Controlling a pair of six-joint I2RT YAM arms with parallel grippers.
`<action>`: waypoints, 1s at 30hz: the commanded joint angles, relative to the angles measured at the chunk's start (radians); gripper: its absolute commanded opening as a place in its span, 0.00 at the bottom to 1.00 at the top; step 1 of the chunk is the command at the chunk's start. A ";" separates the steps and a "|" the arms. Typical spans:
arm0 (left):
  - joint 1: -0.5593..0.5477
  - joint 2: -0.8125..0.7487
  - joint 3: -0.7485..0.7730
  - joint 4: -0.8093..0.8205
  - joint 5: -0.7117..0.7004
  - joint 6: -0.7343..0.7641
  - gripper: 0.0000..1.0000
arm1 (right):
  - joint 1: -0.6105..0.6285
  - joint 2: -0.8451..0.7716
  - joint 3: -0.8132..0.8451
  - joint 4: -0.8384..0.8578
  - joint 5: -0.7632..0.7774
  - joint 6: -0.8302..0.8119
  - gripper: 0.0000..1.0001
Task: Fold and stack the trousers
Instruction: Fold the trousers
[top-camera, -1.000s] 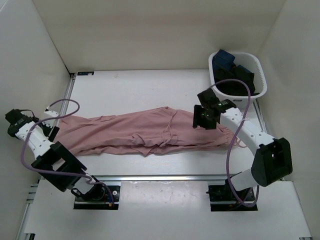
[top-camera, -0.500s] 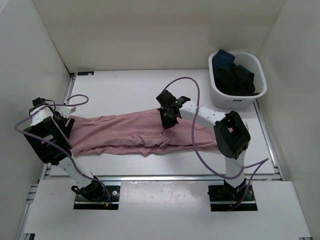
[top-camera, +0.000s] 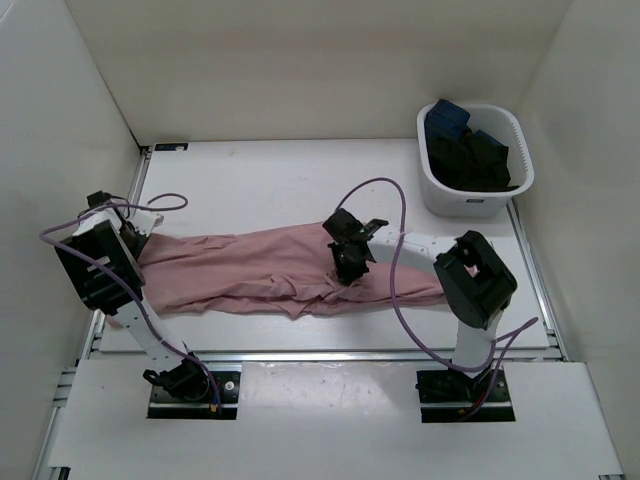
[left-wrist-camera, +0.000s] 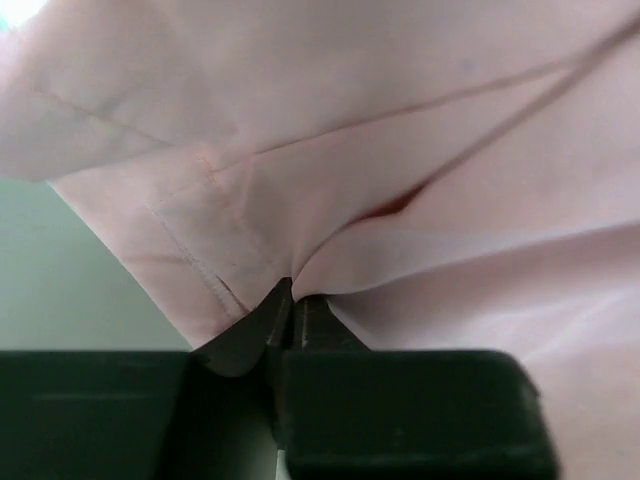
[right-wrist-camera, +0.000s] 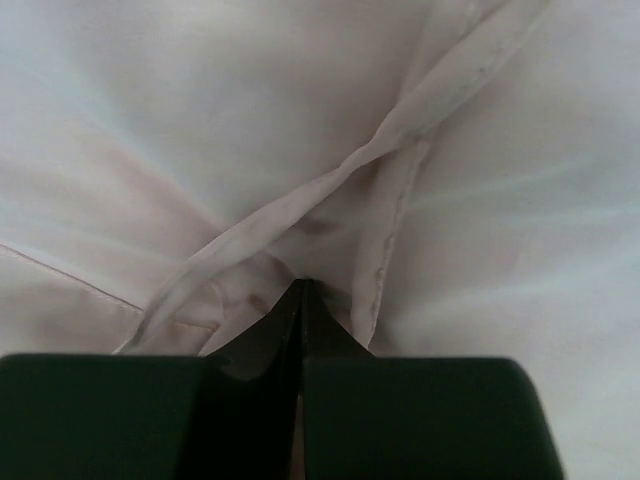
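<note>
The dusty-pink trousers (top-camera: 250, 265) lie stretched left to right across the table, creased along the near edge. My left gripper (top-camera: 135, 238) sits at their far left end. In the left wrist view it (left-wrist-camera: 293, 290) is shut, pinching a fold of pink fabric (left-wrist-camera: 420, 150) beside a stitched hem. My right gripper (top-camera: 347, 270) is down on the middle of the trousers. The right wrist view shows it (right-wrist-camera: 302, 285) shut on a bunched seam of the pink cloth (right-wrist-camera: 200, 120). The right end of the trousers lies partly under the right arm.
A white basket (top-camera: 477, 203) holding dark navy and black clothes (top-camera: 470, 155) stands at the back right corner. White walls close in the table on three sides. A metal rail (top-camera: 320, 352) runs along the near edge.
My right arm swung left from the right end of the trousers to their middle, came down and shut on the fabric. My left gripper reached the left end and shut on it.
</note>
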 joint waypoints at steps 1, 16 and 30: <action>-0.003 -0.066 -0.007 0.013 0.022 0.002 0.14 | 0.005 -0.067 -0.101 -0.035 0.093 0.010 0.00; -0.021 -0.227 0.103 -0.084 0.123 -0.036 0.14 | 0.034 -0.154 -0.037 -0.093 0.256 -0.002 0.17; -0.081 0.061 0.228 -0.074 -0.029 -0.130 0.25 | 0.128 0.059 0.353 -0.072 0.053 -0.155 0.06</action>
